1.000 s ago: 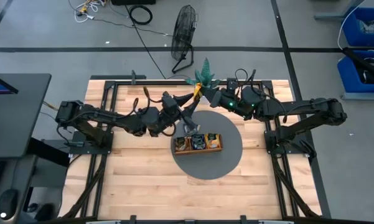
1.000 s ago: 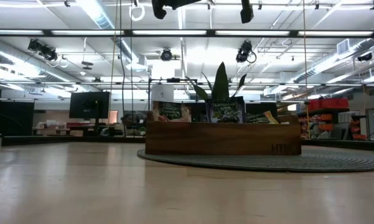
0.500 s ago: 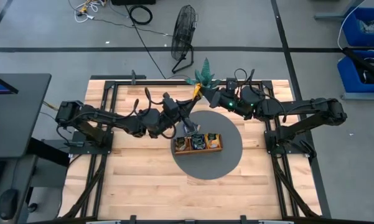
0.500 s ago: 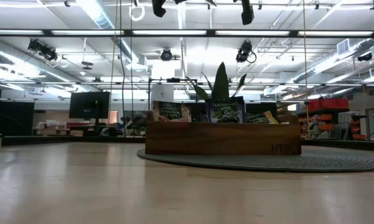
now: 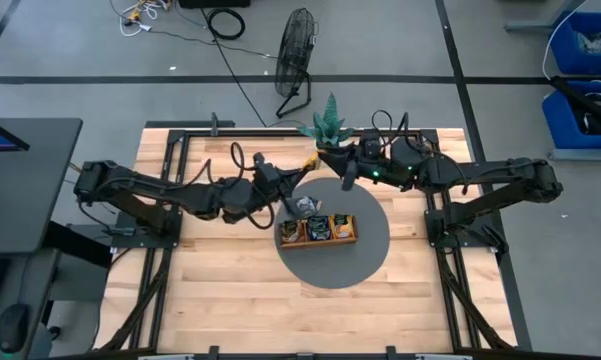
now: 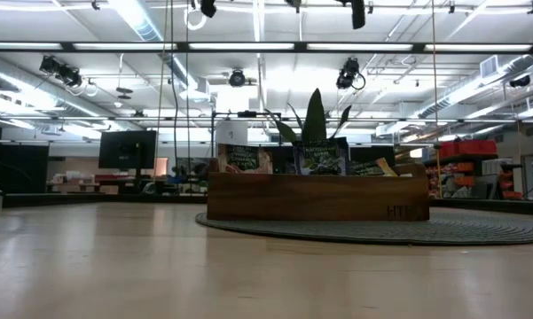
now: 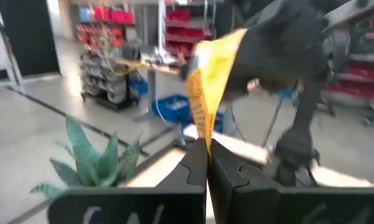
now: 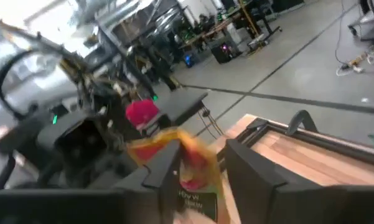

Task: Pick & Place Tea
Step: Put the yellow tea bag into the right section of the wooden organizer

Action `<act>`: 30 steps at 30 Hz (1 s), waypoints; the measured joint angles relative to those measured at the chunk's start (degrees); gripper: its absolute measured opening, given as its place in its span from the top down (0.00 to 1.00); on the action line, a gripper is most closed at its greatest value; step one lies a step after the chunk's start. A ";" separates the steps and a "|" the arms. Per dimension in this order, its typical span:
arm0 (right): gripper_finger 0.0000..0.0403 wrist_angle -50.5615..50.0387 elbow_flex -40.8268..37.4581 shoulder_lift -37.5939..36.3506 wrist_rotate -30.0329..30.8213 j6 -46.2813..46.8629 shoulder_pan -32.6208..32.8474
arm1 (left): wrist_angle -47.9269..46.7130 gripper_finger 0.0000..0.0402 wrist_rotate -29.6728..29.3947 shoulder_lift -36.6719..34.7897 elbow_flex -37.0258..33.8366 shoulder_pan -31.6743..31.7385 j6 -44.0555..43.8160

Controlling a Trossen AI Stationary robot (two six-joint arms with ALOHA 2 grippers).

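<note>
Orange-yellow tea sachet (image 7: 206,93) | clenched in left gripper (image 7: 206,163) fingers for handover | right gripper (image 8: 196,163) fingers released | near plant

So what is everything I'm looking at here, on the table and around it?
yellow sachet: one, held in the air above the back of the table, near the plant
sachets in tray: several, orange-yellow and dark, standing in the compartments; exact count unclear
tray: one, brown wood, on the mat
mat: one, grey, round, mid-table
table: one, pale wood
plant: one, green, back edge of the table
fan: one, black, on the floor behind
bins: two, blue, on the floor at the right
left gripper: shut on the yellow sachet
right gripper: open, fingers either side of that sachet
</note>
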 joint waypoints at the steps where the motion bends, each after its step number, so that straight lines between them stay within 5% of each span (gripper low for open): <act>1: 0.64 -1.62 0.00 -0.84 -1.20 -1.85 0.00 | -2.90 1.00 0.81 -0.98 0.00 -0.08 -1.39; 8: 0.54 -23.21 9.40 -1.72 -9.41 -19.21 0.02 | -25.49 1.00 15.84 -6.27 0.00 1.69 -15.88; 15: 0.52 -42.44 26.22 8.35 -16.25 -30.32 -0.02 | -30.60 1.00 31.24 -6.41 0.00 4.43 -20.45; 21: 0.52 -51.26 33.98 18.87 -26.45 -30.93 -0.26 | -31.27 1.00 33.04 -6.37 0.00 5.21 -21.12; 30: 0.52 -52.65 36.85 25.77 -28.83 -30.90 -0.32 | -33.75 1.00 33.15 -6.33 0.00 5.03 -22.04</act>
